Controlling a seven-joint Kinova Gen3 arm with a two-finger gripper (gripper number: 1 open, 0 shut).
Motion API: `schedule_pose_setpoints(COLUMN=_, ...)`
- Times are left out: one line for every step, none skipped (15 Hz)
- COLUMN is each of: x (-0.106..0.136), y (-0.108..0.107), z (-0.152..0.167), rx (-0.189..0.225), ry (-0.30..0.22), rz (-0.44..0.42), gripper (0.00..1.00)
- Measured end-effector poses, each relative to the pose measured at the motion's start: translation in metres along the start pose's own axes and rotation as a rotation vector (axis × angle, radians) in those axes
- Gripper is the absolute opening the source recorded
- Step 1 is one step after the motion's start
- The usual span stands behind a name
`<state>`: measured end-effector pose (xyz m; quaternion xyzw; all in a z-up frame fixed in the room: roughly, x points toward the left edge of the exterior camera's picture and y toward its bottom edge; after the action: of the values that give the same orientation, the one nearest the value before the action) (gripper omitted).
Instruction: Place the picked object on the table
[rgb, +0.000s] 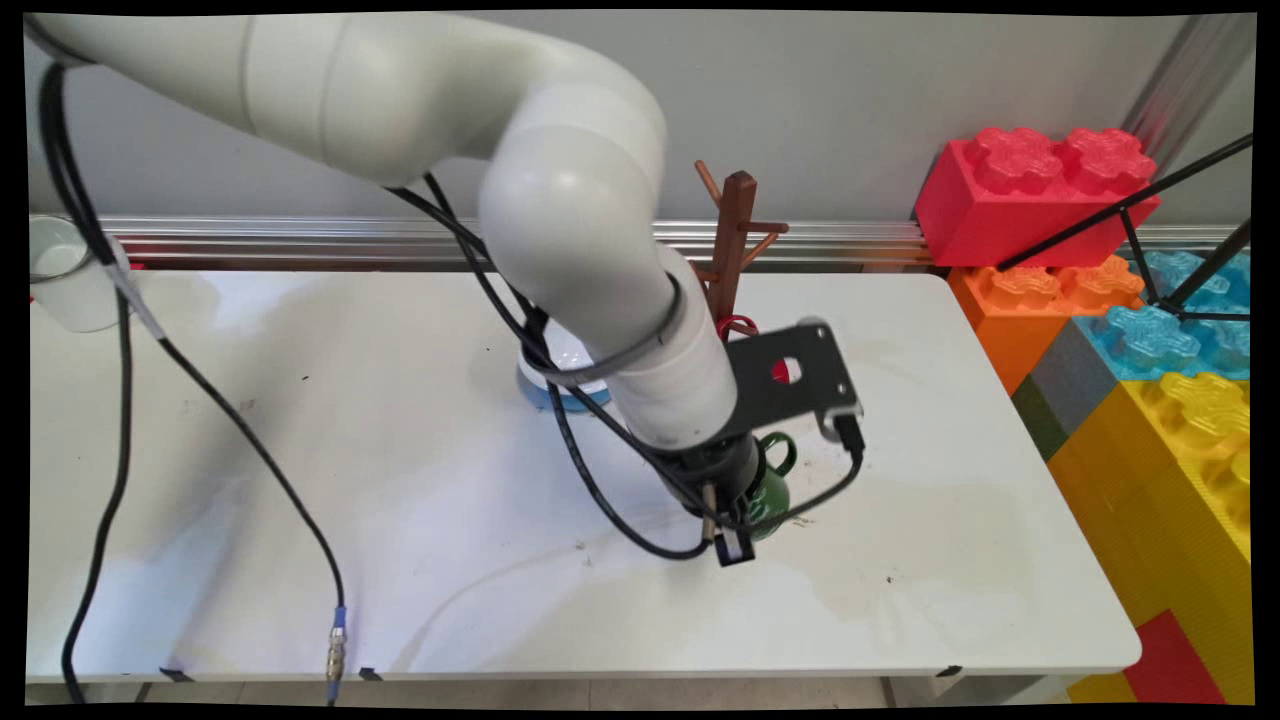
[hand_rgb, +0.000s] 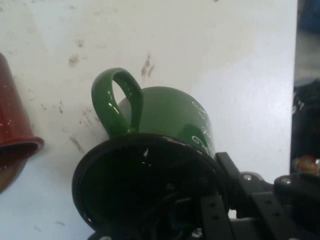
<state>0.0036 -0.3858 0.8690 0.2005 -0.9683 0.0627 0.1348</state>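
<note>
A green mug (hand_rgb: 170, 112) lies tilted with its dark mouth towards the hand camera, handle up, on the table's right half. My gripper (hand_rgb: 200, 172) is shut on its rim. One finger (hand_rgb: 226, 167) presses the outside of the rim, and the other is lost inside the dark mouth. In the main view the green mug (rgb: 772, 497) shows just right of the gripper (rgb: 737, 542), half hidden by the wrist. A red mug (hand_rgb: 15, 125) lies close by, beside the green one.
A brown wooden mug tree (rgb: 737, 235) stands at the table's back edge, with the red mug (rgb: 738, 325) at its foot. A blue and white bowl (rgb: 560, 385) sits behind the arm. A white cup (rgb: 65, 275) is far left. Big toy blocks (rgb: 1150, 400) flank the right edge.
</note>
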Motion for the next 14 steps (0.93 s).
schedule_pose_setpoints(x=0.001, y=0.002, z=0.005, rx=0.003, ry=-0.019, rz=0.018, gripper=0.0)
schedule_pose_setpoints(x=0.002, y=0.004, z=0.011, rx=0.006, ry=-0.04, rz=0.038, gripper=0.0)
schedule_pose_setpoints(x=0.004, y=0.006, z=0.016, rx=0.009, ry=-0.059, rz=0.056, gripper=0.0)
schedule_pose_setpoints(x=0.006, y=0.008, z=0.021, rx=0.012, ry=-0.074, rz=0.071, gripper=0.0)
schedule_pose_setpoints(x=0.007, y=0.009, z=0.026, rx=0.016, ry=-0.091, rz=0.085, gripper=0.0)
schedule_pose_setpoints(x=0.008, y=0.009, z=0.03, rx=0.02, ry=-0.108, rz=0.097, gripper=0.0)
schedule_pose_setpoints(x=0.008, y=0.01, z=0.033, rx=0.024, ry=-0.123, rz=0.107, gripper=0.0)
schedule_pose_setpoints(x=0.007, y=0.01, z=0.035, rx=0.028, ry=-0.139, rz=0.117, gripper=0.0)
schedule_pose_setpoints(x=0.006, y=0.01, z=0.037, rx=0.032, ry=-0.153, rz=0.127, gripper=0.0)
schedule_pose_setpoints(x=0.005, y=0.01, z=0.039, rx=0.034, ry=-0.166, rz=0.137, gripper=0.0)
schedule_pose_setpoints(x=0.003, y=0.01, z=0.041, rx=0.036, ry=-0.179, rz=0.147, gripper=0.0)
schedule_pose_setpoints(x=0.001, y=0.011, z=0.042, rx=0.037, ry=-0.193, rz=0.156, gripper=0.0)
schedule_pose_setpoints(x=0.0, y=0.011, z=0.043, rx=0.038, ry=-0.205, rz=0.164, gripper=0.0)
schedule_pose_setpoints(x=-0.001, y=0.011, z=0.044, rx=0.038, ry=-0.215, rz=0.171, gripper=0.0)
